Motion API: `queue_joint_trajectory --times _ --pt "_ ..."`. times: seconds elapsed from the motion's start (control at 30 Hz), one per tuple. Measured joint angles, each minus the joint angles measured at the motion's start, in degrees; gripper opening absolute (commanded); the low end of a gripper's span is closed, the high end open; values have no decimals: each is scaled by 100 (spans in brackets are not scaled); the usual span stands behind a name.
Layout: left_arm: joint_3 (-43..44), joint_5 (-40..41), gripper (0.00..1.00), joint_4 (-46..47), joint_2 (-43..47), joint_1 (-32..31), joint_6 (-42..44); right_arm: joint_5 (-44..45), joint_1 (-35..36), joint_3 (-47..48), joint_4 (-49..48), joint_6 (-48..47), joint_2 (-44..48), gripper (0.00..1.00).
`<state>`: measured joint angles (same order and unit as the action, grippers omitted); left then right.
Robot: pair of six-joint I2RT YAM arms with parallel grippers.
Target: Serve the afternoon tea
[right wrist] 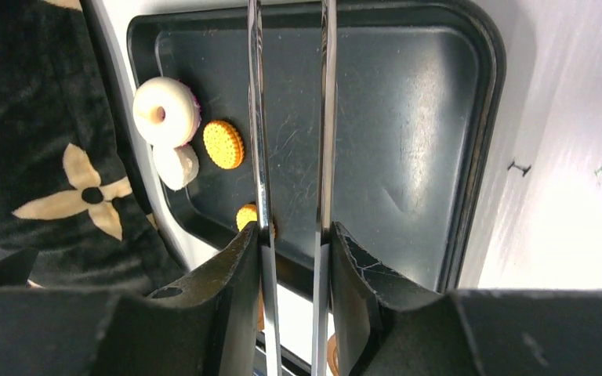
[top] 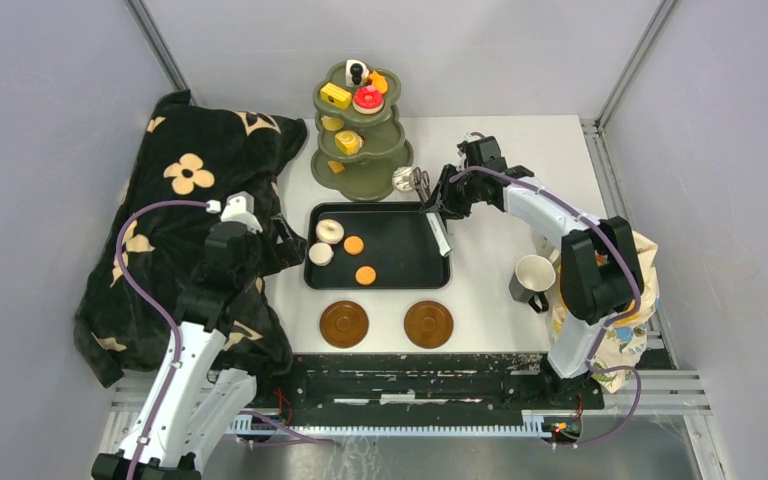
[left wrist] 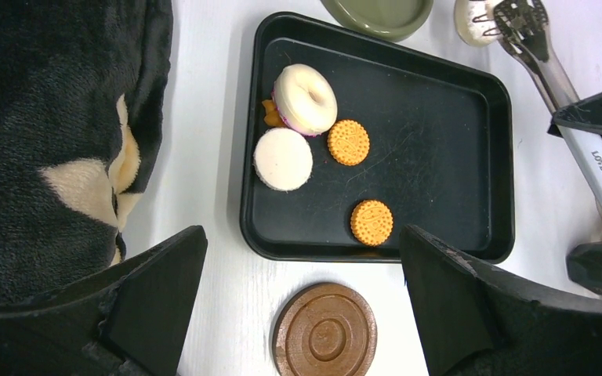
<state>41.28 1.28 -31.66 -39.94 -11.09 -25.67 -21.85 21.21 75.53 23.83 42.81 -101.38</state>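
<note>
**Pastry transfer by tongs: tray not yet emptied**

Right tool (right wrist: 294,235): fingers clamped from outside on both arms of the metal tongs (right wrist: 327,117), partway along them. The arms run parallel with a narrow gap between them. In the top view the tong tips lie beyond the far right corner of the black tray (top: 410,250), just beside the base of the olive-green stand (top: 370,180). A white round piece with brown stripes sits between the tips.

Left tool (left wrist: 302,243): spread wide and holding nothing. It hovers over the near left edge of the tray, next to the black flowered cloth (top: 190,200).

On the tray, all at its left end:
- white donut (left wrist: 306,98), leaning on a small orange piece
- white round cake (left wrist: 282,159), touching the donut
- two orange cookies (left wrist: 349,142) (left wrist: 371,222), apart from each other

The stand carries yellow, red and orange pieces on its tiers. Two brown saucers (top: 344,324) (top: 428,324) sit bare on the tabletop in front of the tray. One mug (top: 533,277) stands to the right, off its saucer; no second mug is visible.

Judgement: the step in hand is loading the stand, and four pieces are left to move after this one.

Next move: set the white round piece on the stand's lowest tier, then swing the tips back over the left end of the tray. Relax the squeeze enough to straddle one piece; the isolated near cookie looks easiest. Then close gently, since a flat cookie could slip out.
</note>
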Motion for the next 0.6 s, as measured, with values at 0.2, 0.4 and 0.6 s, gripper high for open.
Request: queue_joint_trajectory --times 0.2,0.4,0.6 --pt "0 0 99 0 20 2 0 -13 -35 439 -26 2 -555 1" --pt "0 0 99 0 -4 0 0 17 -33 730 -96 31 -800 1" --pt "0 -11 99 -4 -61 0 0 120 -35 1394 -68 26 -1259 2"
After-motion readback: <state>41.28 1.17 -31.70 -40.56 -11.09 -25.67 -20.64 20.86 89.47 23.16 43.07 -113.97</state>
